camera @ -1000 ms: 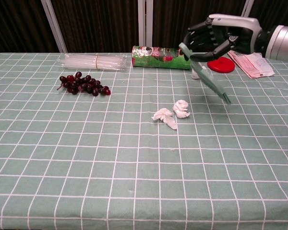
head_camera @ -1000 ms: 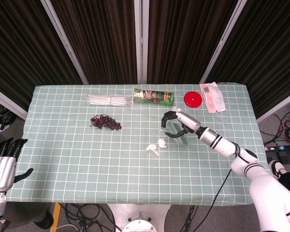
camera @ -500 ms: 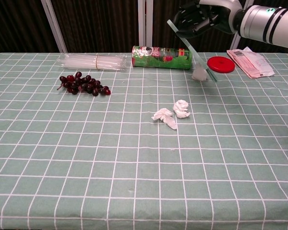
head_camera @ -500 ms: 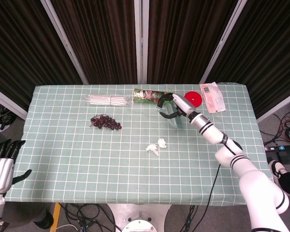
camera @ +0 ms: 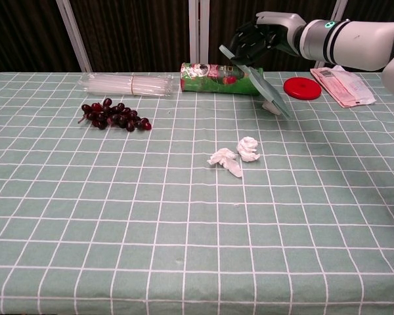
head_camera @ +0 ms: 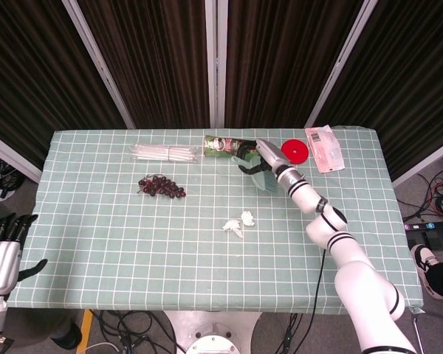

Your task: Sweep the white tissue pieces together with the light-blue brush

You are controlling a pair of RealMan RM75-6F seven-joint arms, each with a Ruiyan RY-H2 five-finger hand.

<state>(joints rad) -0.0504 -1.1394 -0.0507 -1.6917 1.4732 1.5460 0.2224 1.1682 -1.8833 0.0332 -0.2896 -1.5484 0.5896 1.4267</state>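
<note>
My left hand (head_camera: 4, 247) hangs idle off the lower left of the head view, by the table's (head_camera: 96, 243) left edge and higher than its top, fingers apart and holding nothing. Moving right along the far side of the table there is a bundle of clear straws (camera: 128, 84), then a bunch of dark grapes (camera: 113, 115) just in front of it, then a green can (camera: 213, 77) lying on its side. In the middle of the table sit two white tissue pieces (camera: 235, 155), close together. My right hand (camera: 266, 39), in the upper right of the chest view, has its fingers wrapped round the handle of the light-blue brush (camera: 256, 82), which slants down to the right with its bristle end by a third tissue piece (camera: 272, 103) lying just in front of the can's right end.

The risk I see is the brush clipping the can or the red lid (camera: 301, 88) just to the right, since that far piece lies between them. The can could roll. A stroke that is too high would skip over the tissue; too quick, and the light scrap might flick past the other two.

Toward the centre the cloth is open, with plenty of room for a sweep toward me. The paper packet (camera: 345, 85) near the right edge is well clear.
</note>
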